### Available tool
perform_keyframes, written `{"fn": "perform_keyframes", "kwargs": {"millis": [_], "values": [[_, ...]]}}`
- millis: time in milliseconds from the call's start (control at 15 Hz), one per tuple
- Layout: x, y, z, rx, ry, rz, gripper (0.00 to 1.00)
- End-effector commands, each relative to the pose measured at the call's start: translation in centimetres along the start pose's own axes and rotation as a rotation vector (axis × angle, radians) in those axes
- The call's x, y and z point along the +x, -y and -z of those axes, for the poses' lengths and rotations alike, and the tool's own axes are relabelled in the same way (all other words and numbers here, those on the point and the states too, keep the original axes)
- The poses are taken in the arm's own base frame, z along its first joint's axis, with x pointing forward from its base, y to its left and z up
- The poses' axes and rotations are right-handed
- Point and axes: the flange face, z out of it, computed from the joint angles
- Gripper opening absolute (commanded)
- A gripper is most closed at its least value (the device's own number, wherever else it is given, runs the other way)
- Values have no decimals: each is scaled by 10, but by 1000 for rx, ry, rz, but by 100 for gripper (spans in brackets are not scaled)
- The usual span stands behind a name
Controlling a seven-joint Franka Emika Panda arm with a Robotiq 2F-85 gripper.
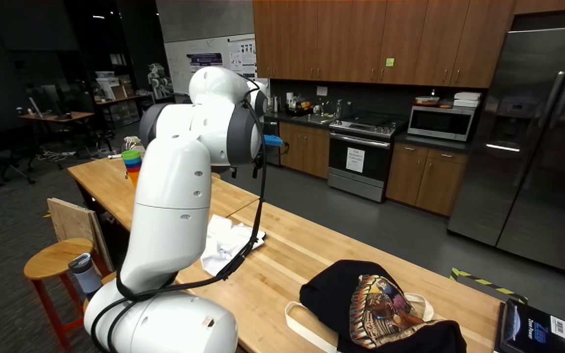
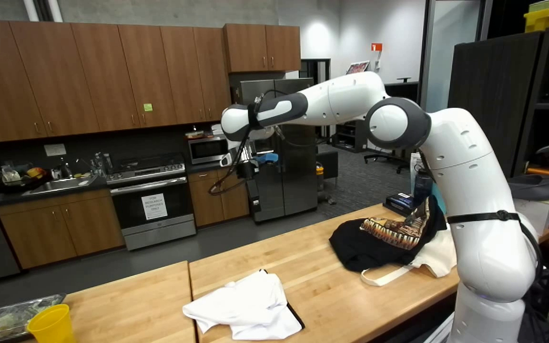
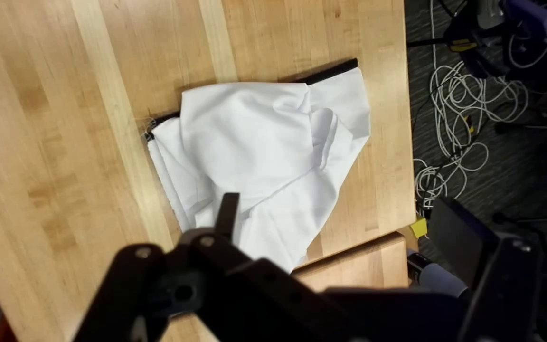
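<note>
Jaws hung apart! In an exterior view, white cloth (image 2: 248, 305) lay rumpled, black bag (image 2: 384, 242) at its two o'clock.

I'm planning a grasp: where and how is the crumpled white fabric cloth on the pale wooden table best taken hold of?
Probably come straight down from above and pinch the white cloth across its curled fold: it seems to stand up, while the black-trimmed edge looks flat against the table.

Black printed bag (image 1: 378, 309) on wooden table (image 1: 272, 274) | yellow cup (image 2: 51, 325) beside tray (image 2: 59, 299) | paper notice (image 1: 355, 160) on oven door (image 1: 378, 164) | microwave (image 1: 439, 123) near refrigerator (image 1: 513, 157)
</note>
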Motion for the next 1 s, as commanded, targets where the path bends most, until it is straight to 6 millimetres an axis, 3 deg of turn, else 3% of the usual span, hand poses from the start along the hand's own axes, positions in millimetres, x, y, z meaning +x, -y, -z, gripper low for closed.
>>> {"fn": "perform_keyframes", "kwargs": {"millis": [0,200,533,733,933], "values": [[0,0,1,0,0,0,100],[-6,7,-6,1,-71,-79,100],[3,37,-67,-82,-81,-196,100],[-5,70,-106,-103,-5,-206,100],[-29,112,-140,-89,108,-185,100]]}}
